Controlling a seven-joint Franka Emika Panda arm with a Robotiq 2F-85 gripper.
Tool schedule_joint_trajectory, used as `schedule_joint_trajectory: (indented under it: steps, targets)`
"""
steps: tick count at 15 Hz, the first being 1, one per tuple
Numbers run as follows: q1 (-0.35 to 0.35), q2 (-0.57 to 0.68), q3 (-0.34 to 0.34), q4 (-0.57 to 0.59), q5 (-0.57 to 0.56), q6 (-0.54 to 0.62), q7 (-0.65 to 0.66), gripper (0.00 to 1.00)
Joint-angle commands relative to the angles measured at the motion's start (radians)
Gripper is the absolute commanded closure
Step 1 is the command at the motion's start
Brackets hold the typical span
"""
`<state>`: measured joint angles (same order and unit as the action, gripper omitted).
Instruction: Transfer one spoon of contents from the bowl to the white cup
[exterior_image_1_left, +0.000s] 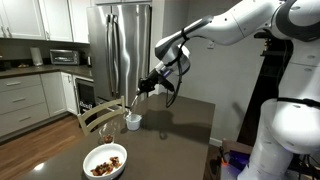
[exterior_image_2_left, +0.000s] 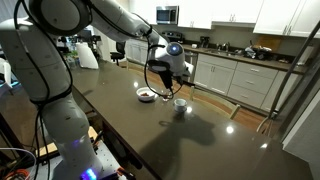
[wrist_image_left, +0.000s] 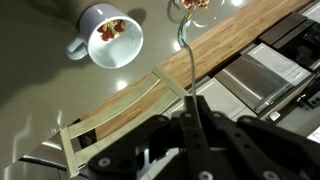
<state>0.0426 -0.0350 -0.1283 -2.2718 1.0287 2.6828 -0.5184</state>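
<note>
My gripper (wrist_image_left: 193, 104) is shut on the thin handle of the spoon (wrist_image_left: 184, 45). The spoon's head (wrist_image_left: 196, 5) sits at the top edge of the wrist view with brown and reddish pieces beyond it. Left of it stands the white cup (wrist_image_left: 113, 35), with a few pieces of the contents (wrist_image_left: 112, 29) inside. In both exterior views the gripper (exterior_image_1_left: 150, 84) (exterior_image_2_left: 170, 68) hangs just above the cup (exterior_image_1_left: 132, 121) (exterior_image_2_left: 180, 103). The wide white bowl (exterior_image_1_left: 105, 161) (exterior_image_2_left: 147, 95) holds a heap of brown contents (exterior_image_1_left: 104, 165) on the dark table, a little apart from the cup.
A wooden chair back (wrist_image_left: 150, 96) (exterior_image_1_left: 98, 117) stands at the table's edge next to the cup. A steel fridge (exterior_image_1_left: 125, 45) and kitchen counters (exterior_image_1_left: 25, 72) lie beyond. The dark table (exterior_image_2_left: 200, 140) stretches away from the cup and bowl.
</note>
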Motion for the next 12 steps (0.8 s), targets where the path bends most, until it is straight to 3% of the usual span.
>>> schedule_joint_trajectory:
  steps: [1,11,12]
  targets:
    - [0.005,-0.025,0.003,-0.013,0.038,-0.062,0.004,0.97]
    - [0.029,-0.003,0.046,-0.005,0.156,-0.144,-0.016,0.97]
    - [0.007,-0.001,0.078,-0.005,0.158,-0.150,-0.012,0.97]
